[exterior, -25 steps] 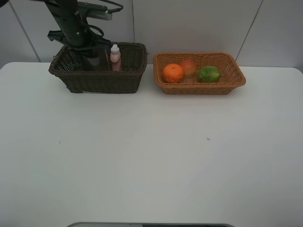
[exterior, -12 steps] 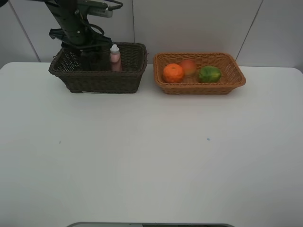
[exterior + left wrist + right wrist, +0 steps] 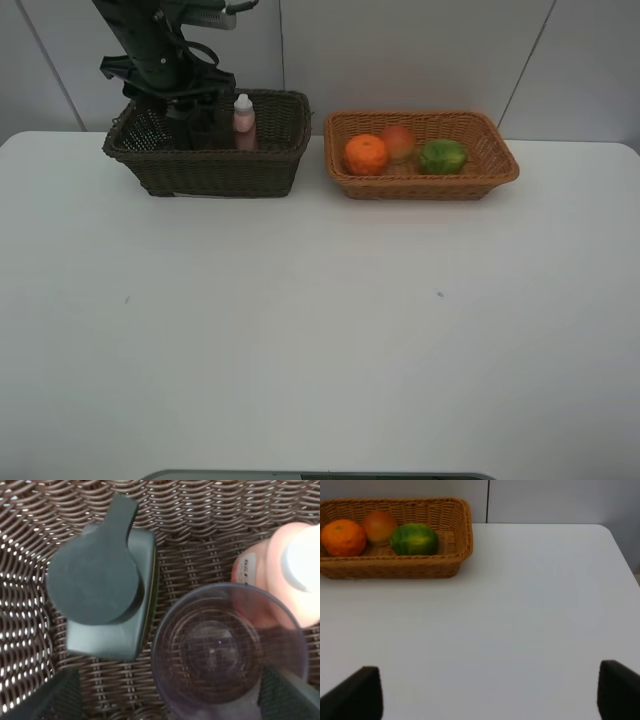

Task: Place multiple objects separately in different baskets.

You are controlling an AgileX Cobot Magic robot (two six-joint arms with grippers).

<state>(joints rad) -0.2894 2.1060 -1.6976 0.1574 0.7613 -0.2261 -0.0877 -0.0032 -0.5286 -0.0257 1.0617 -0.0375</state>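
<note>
The dark brown basket (image 3: 215, 170) holds the dark green pump bottle (image 3: 102, 585), the translucent pinkish cup (image 3: 227, 650) and the small pink white-capped bottle (image 3: 243, 121), all upright and close together. The pink bottle also shows in the left wrist view (image 3: 277, 575). My left gripper (image 3: 190, 108) hangs open just above the cup and pump bottle, holding nothing; its fingertips (image 3: 60, 697) stand wide apart. The orange-tan basket (image 3: 500, 170) holds the orange (image 3: 366, 154), the red-yellow fruit (image 3: 399, 142) and the green fruit (image 3: 442, 156). My right gripper (image 3: 490, 692) is open and empty over bare table.
The white table (image 3: 320, 320) runs from the baskets to the front edge. A white panelled wall (image 3: 420, 50) stands right behind both baskets. The table's right edge (image 3: 620, 550) shows in the right wrist view.
My left gripper has risen a little out of the dark brown basket, leaving the cup and bottles standing. Nothing else has moved.
</note>
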